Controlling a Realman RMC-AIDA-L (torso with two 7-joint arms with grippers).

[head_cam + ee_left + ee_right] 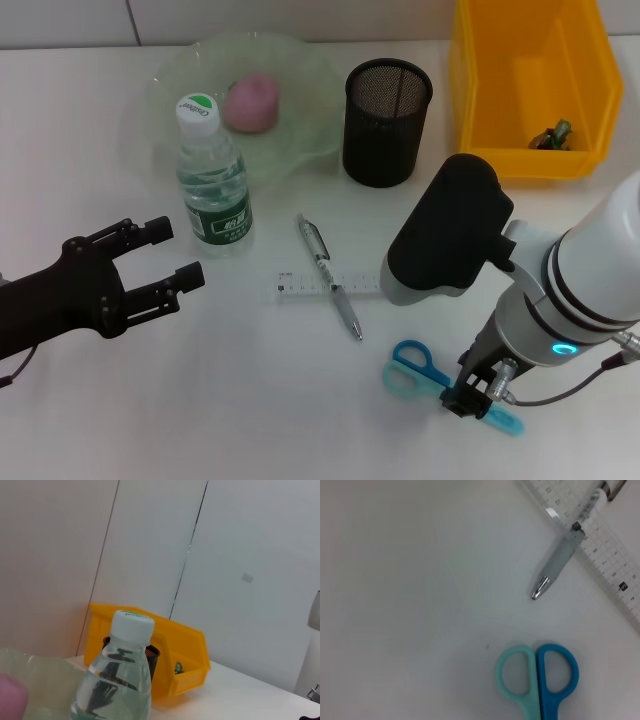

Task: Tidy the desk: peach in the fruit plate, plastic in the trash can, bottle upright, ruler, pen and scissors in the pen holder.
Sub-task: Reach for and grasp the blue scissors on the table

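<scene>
The scissors (440, 385) lie flat near the desk's front edge, toward its right corner, blue and teal handles pointing toward the middle and the blades running under the right gripper (472, 398), which sits low directly over them. Whether that gripper's fingers are spread or pressed together cannot be told, as the arm partly hides them. In the right wrist view the handle loops (538, 676) show side by side, with the pen's tip (540, 588) just beyond.

The likely risk is a poor hold: flat scissors on a smooth desk (230, 400) could slide or pivot if the fingers close off-centre, and a loose catch could drop them on the way to the pen holder (387, 122), a black mesh cup standing toward the back edge beside the yellow bin (525, 85).

The pen (329, 277) lies across the clear ruler (325, 284) near the desk's middle, close enough to the scissors that a sweeping arm could knock both.

The bottle (212, 175) stands upright left of centre, touching the rim of the fruit plate (300, 100), where the peach (251, 103) already rests. A scrap lies in the bin. The left gripper (170, 255) hovers by the desk's left edge, fingers spread and empty, just short of the bottle.
</scene>
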